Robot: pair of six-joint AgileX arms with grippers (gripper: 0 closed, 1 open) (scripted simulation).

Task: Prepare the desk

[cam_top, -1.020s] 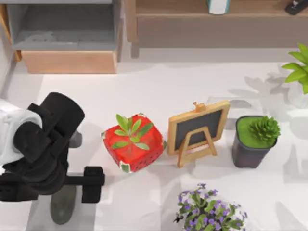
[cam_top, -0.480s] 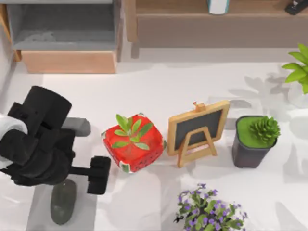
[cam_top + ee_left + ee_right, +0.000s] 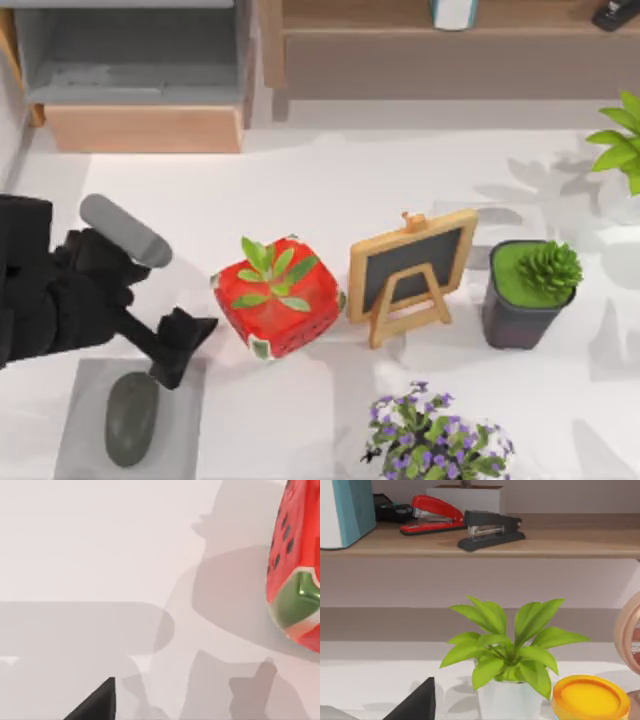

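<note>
The left end effector (image 3: 178,343) hangs low over the counter (image 3: 350,180), at the far right corner of the grey mat (image 3: 80,390) near the counter's left front; whether it is open or closed cannot be told. The counter itself spreads under everything here, from the front edge back to the wooden shelf (image 3: 440,45).

The relation that matters, as I read it, is with the dark mouse (image 3: 130,418) on the mat. It lies just beside the end effector, toward the front edge and a little to the left, with its long axis running roughly front to back. On the other side, to the right, the red pot (image 3: 277,300) with its green sprig stands close, so any sideways swing has little room there.

The left arm is plainly the nearer one for anything on the mat. The right end effector (image 3: 416,704) is parked over by the leafy plant (image 3: 507,652) at the counter's right, well apart from the mouse; I cannot tell its state either
</note>
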